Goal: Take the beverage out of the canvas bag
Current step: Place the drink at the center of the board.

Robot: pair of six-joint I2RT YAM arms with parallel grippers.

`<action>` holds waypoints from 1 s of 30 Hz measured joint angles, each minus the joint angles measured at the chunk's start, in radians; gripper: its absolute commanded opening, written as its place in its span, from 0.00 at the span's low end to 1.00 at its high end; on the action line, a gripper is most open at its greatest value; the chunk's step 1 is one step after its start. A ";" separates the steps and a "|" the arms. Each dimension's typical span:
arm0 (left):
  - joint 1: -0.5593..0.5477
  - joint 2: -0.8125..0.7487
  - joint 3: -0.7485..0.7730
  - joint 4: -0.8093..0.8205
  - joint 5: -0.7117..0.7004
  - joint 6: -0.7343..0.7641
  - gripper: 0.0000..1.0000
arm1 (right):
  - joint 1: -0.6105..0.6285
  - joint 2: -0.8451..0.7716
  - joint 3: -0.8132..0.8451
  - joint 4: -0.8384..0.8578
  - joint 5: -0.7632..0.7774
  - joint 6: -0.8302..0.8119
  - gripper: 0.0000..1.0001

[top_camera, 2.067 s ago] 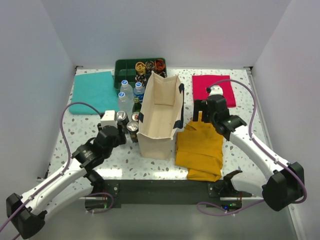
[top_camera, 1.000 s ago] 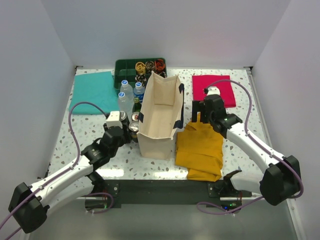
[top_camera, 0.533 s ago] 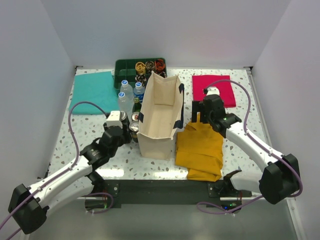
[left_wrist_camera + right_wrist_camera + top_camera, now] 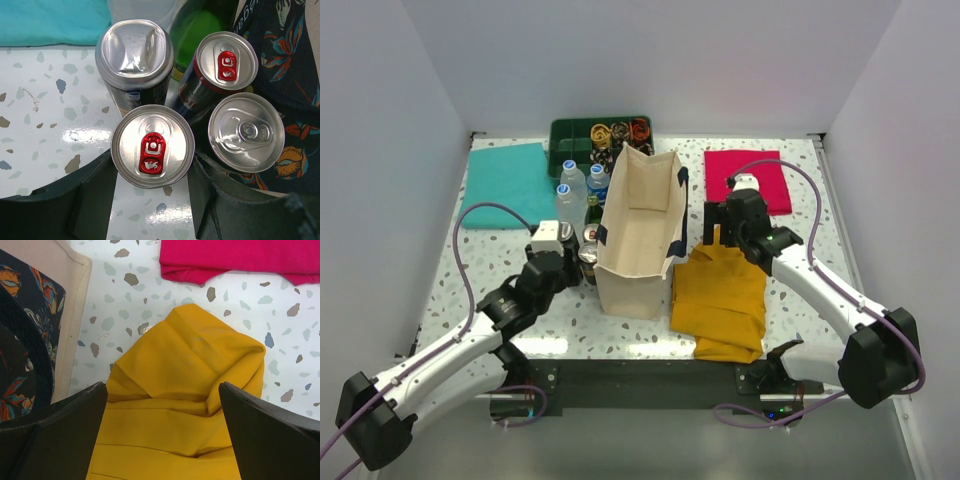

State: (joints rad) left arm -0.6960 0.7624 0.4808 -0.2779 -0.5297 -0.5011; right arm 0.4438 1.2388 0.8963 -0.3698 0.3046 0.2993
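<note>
The cream canvas bag [image 4: 640, 225] stands open in the middle of the table, and its dark floral side [image 4: 292, 65] shows in the left wrist view. My left gripper [image 4: 570, 268] is at the bag's left, shut on a silver can with a red tab [image 4: 152, 152]. Its fingers [image 4: 95, 195] press the can on both sides. That can stands beside three other cans: a dented one [image 4: 134, 50], a red-tab one [image 4: 226, 60] and a plain silver one [image 4: 246, 132]. My right gripper [image 4: 162, 387] hangs open over the mustard-yellow cloth [image 4: 185, 405], right of the bag.
Clear water bottles [image 4: 572, 190] and a green bottle [image 4: 200, 25] stand behind the cans. A green tray [image 4: 575, 140] sits at the back. A teal cloth [image 4: 505, 180] lies at the back left and a magenta cloth [image 4: 765, 180] at the back right.
The left gripper has swung a little to the right, up against the cluster of cans by the bag, and has hardly moved in the last second. The right gripper has hardly moved.
</note>
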 measured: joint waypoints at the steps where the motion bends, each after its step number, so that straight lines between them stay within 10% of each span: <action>1: 0.000 0.002 0.000 0.000 0.002 0.000 0.49 | 0.000 0.000 0.000 0.000 0.000 0.000 0.98; 17: 0.000 0.038 -0.002 0.042 0.032 -0.003 0.79 | 0.000 0.000 0.000 0.000 0.000 0.000 0.98; 30: 0.000 -0.013 0.000 0.043 0.023 -0.003 0.80 | 0.000 0.000 0.000 0.000 0.000 0.000 0.98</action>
State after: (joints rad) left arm -0.6960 0.7494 0.4808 -0.2348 -0.5072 -0.5045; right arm 0.4438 1.2388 0.8963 -0.3698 0.3042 0.2993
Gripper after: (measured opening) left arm 0.800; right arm 0.983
